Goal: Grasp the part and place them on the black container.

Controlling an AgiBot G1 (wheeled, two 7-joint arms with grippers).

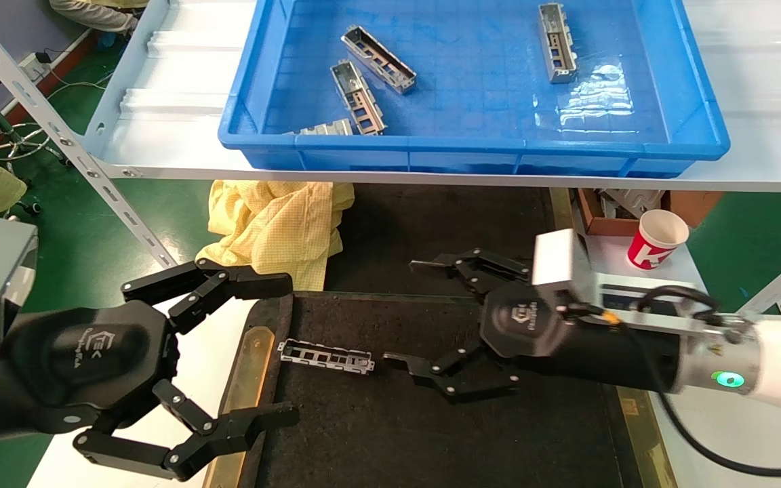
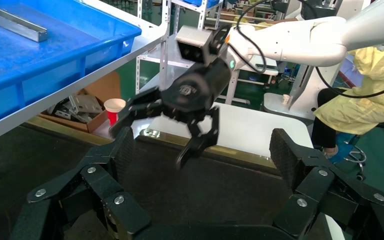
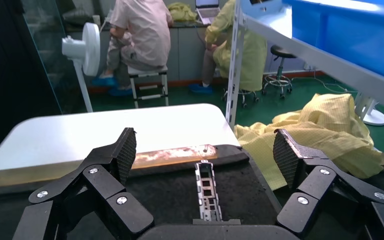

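One silvery part (image 1: 326, 357) lies flat on the rough floor of the black container (image 1: 431, 434), near its left brass strip (image 1: 248, 366). My right gripper (image 1: 407, 312) is open and empty, just right of that part and low over the tray. In the right wrist view the part (image 3: 207, 190) lies lengthwise between the spread fingers of the right gripper (image 3: 205, 147), not touched. My left gripper (image 1: 285, 349) is open and empty over the tray's left edge, left of the part. The left wrist view shows the left gripper (image 2: 202, 150) open over the tray floor (image 2: 205, 195).
The blue bin (image 1: 695, 115) on the shelf behind holds several more parts (image 1: 378, 59) (image 1: 358, 98) (image 1: 557, 42). A yellow cloth (image 1: 275, 224) lies left of the tray's far end. A red-and-white paper cup (image 1: 657, 238) stands at the right. People sit in the background.
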